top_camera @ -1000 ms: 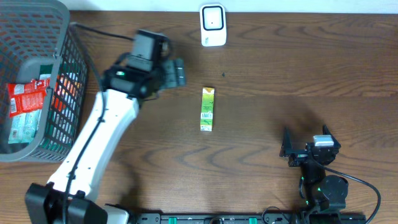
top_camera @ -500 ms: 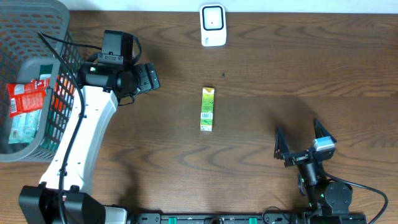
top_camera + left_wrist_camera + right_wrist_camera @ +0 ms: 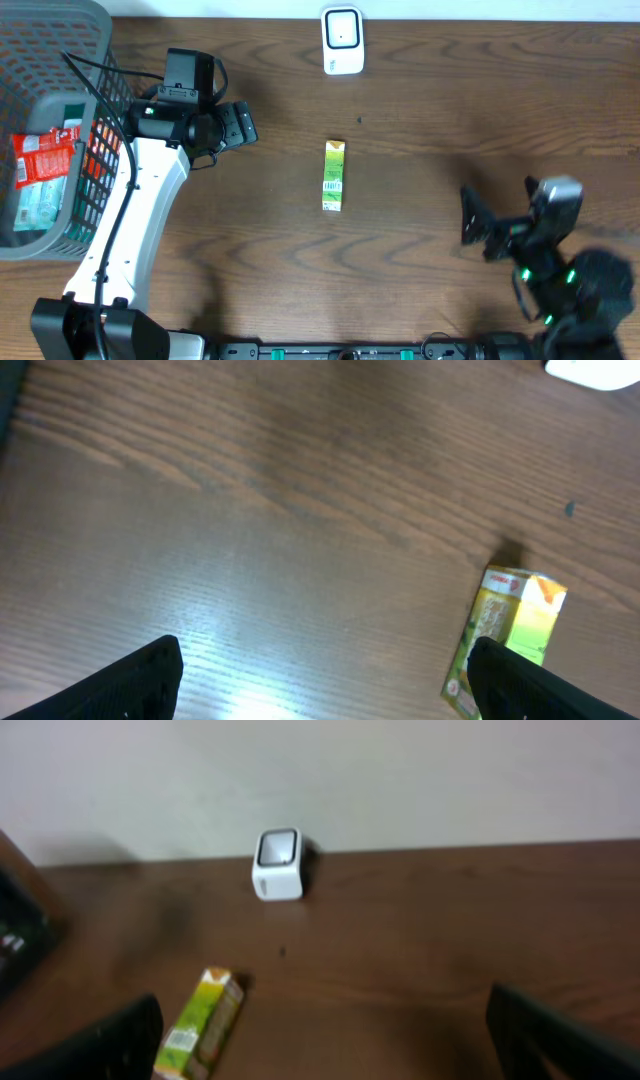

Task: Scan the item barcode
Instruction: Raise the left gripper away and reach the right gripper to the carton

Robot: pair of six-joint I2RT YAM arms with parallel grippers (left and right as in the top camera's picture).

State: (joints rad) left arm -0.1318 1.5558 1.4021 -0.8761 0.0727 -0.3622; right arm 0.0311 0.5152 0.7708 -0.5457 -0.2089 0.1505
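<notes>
The right arm has risen since half a second ago and shows blurred in the overhead view; the left arm and the carton have stayed where they were. The right gripper (image 3: 503,215) sits at about 4 o'clock from the carton (image 3: 334,176), well apart from it, its jaws spread wide with nothing between them. The carton, yellow and green, lies flat near the middle of the table (image 3: 450,120), its long side running 12 to 6 o'clock. The white scanner (image 3: 342,40) stands at 12 o'clock from it, at the table's far edge. The left gripper (image 3: 243,124) is at about 10 o'clock from the carton, also gaping and empty, pointing toward 3 o'clock. In the left wrist view the carton shows just inside the right-hand finger (image 3: 520,682). A grey mesh basket (image 3: 30,60) holding a red packet (image 3: 45,155) sits at the 9 o'clock edge.
</notes>
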